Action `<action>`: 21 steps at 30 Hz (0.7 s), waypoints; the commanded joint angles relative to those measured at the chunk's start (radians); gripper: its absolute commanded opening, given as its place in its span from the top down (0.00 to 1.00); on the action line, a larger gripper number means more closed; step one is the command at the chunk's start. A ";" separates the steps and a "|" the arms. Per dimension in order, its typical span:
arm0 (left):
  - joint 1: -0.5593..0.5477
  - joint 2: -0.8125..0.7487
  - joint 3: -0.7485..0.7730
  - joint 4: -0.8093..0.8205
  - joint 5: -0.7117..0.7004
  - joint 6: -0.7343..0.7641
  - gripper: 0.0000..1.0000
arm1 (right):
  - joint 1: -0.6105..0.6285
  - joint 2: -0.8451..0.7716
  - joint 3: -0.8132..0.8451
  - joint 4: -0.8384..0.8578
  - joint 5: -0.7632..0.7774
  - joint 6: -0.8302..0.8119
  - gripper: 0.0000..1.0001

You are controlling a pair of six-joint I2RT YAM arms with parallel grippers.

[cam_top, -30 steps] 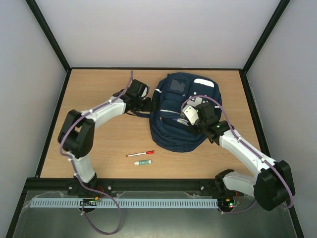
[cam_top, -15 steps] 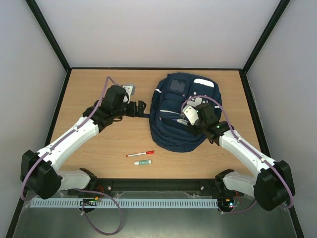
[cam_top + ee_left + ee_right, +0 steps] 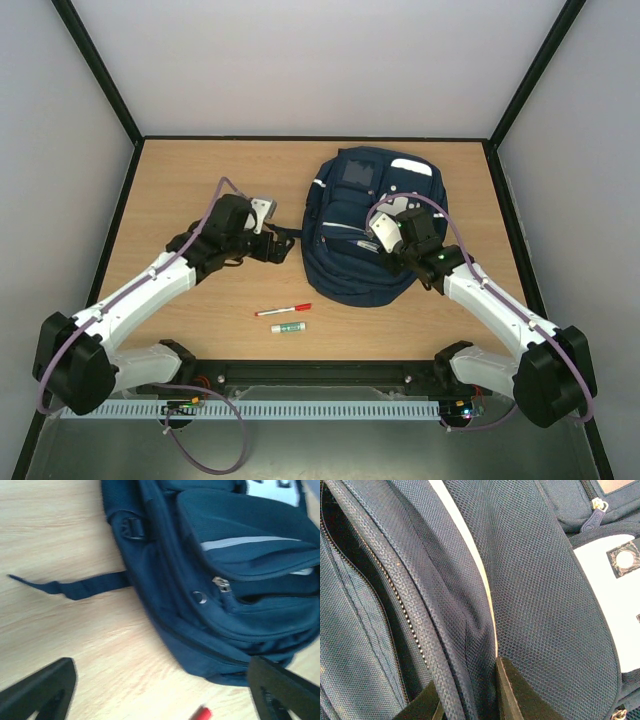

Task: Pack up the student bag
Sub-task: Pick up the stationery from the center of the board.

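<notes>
Bag position, top view: the student bag [image 3: 345, 272] lay flat at upper centre-right of the table [image 3: 190, 180].
Left side, top view: the left gripper [image 3: 288, 243] hung just beside the bag's left edge, jaws spread wide, holding nothing.
Right side, top view: the right gripper [image 3: 376, 247] sat on the bag's middle; its grip could not be told from here.
Loose items, top view: a red pen [image 3: 283, 310] and a glue stick [image 3: 288, 327] lay at lower centre, apart from the bag and not yet packed.
Left wrist view: the fingers [image 3: 40, 690] stood far apart and empty; the bag filled the upper right, its strap [image 3: 75, 587] trailing left.
Right wrist view: the jaws were nearly closed, pinching a fold of navy fabric beside the open zip [image 3: 405, 615].
Risk, right: the pinch looked shallow — a pull might slip off and let the opening sag shut.
Risk, left: the loose strap could snag the open fingers and drag the bag.
</notes>
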 commanded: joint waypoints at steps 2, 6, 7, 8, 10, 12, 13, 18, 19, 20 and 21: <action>-0.047 -0.021 -0.020 0.033 0.190 0.046 0.15 | 0.008 -0.020 -0.008 -0.009 -0.038 0.017 0.79; -0.128 -0.016 -0.003 -0.084 0.117 0.072 0.35 | 0.008 -0.019 -0.012 -0.011 -0.046 0.017 0.79; -0.150 -0.020 -0.003 -0.106 0.081 0.053 0.38 | 0.008 -0.017 -0.012 -0.011 -0.047 0.016 0.79; -0.173 -0.031 -0.018 -0.115 0.071 0.031 0.41 | 0.008 -0.016 -0.011 -0.011 -0.050 0.017 0.79; -0.197 -0.057 -0.051 -0.111 0.098 0.005 0.46 | 0.008 -0.012 -0.010 -0.012 -0.052 0.016 0.79; -0.225 -0.065 -0.077 -0.125 0.096 -0.033 0.48 | 0.008 -0.009 -0.009 -0.012 -0.054 0.017 0.78; -0.243 -0.064 -0.084 -0.138 0.077 -0.056 0.47 | 0.008 -0.010 -0.009 -0.013 -0.059 0.018 0.78; -0.355 -0.038 -0.099 -0.195 -0.018 -0.120 0.39 | 0.008 -0.009 -0.010 -0.015 -0.066 0.019 0.78; -0.376 -0.017 -0.097 -0.210 -0.028 -0.129 0.38 | 0.008 -0.009 -0.009 -0.016 -0.066 0.019 0.78; -0.404 0.001 -0.093 -0.227 -0.048 -0.141 0.38 | 0.008 -0.010 -0.009 -0.017 -0.067 0.019 0.78; -0.433 0.019 -0.087 -0.243 -0.074 -0.155 0.38 | 0.008 -0.010 -0.009 -0.017 -0.066 0.019 0.78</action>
